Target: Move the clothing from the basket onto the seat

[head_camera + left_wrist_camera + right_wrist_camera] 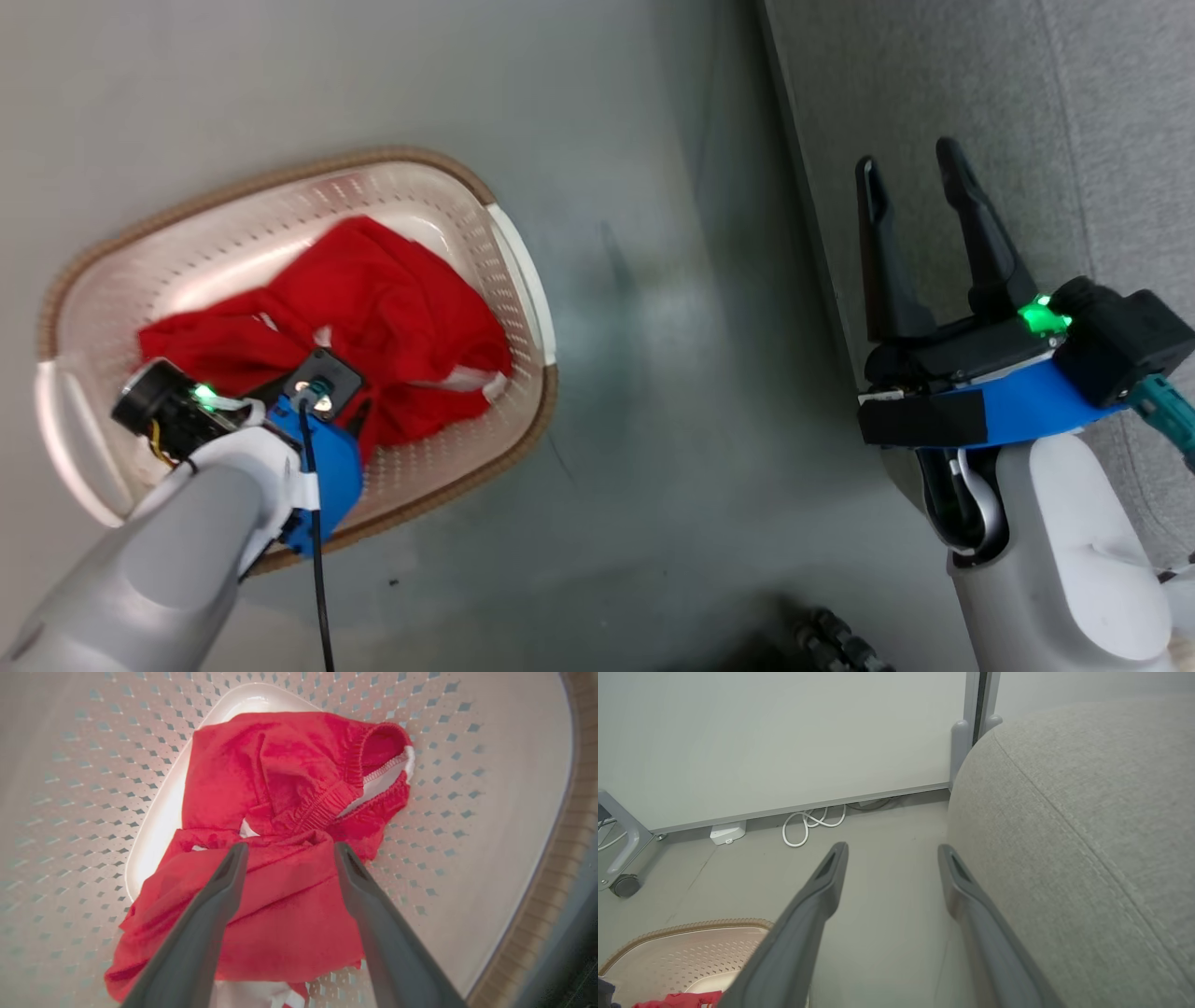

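Observation:
The red clothing [373, 308] lies bunched in the cream basket [280, 173] on the floor at the left. My left wrist [317, 392] reaches down into the basket and covers part of the pile. Seen from the left wrist, the left gripper [289, 851] stands open, its fingers [210, 914] spread over a red fold of the clothing [280, 774] with white trim; the basket wall [467, 812] rings it. My right gripper [907, 163] is open and holds nothing, hovering at the near edge of the grey seat [980, 75]. In the right wrist view, that gripper [892, 851] has the seat [1087, 835] to its right and the basket [691, 952] at lower left.
Bare grey floor [672, 373] separates the basket from the seat. Along the white wall panel lie a coiled white cable [808, 826] and a small white box [727, 833]. A caster wheel [626, 885] stands at the far left.

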### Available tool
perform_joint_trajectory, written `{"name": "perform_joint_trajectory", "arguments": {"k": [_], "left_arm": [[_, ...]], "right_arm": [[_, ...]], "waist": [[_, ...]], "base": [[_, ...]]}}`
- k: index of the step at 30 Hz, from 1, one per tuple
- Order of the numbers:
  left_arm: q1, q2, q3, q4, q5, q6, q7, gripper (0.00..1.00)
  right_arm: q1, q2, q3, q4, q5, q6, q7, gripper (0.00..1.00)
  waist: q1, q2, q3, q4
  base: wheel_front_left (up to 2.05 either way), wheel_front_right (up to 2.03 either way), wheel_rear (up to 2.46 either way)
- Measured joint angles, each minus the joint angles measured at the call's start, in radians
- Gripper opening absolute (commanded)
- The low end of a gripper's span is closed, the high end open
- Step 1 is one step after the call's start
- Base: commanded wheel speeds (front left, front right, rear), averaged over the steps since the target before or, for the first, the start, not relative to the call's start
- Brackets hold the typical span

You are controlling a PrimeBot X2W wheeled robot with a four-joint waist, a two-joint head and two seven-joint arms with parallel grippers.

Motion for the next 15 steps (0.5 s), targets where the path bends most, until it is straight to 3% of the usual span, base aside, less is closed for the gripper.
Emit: {"name": "perform_joint_trajectory", "arguments": {"k": [6,15], "left_arm": [[-0.068,0.048,-0.086,0.047,-0.03,0.0,0.023,1.0],[-0.145,0.049,-0.114,0.126,-0.035,0.005,0.016,1.0]], "right_arm": [[-0.009,0.0,0.018,-0.035,0.034,0.0,0.0,1.0],[-0.01,0.0,0.03,-0.055,0.046,0.0,0.0,1.0]], "waist": [[0.0,0.0,0.107,-0.032],[-0.0001,0.0,0.183,-0.044]], "base": [[0.0,0.0,0.0],[0.0,0.0,0.0]]}}
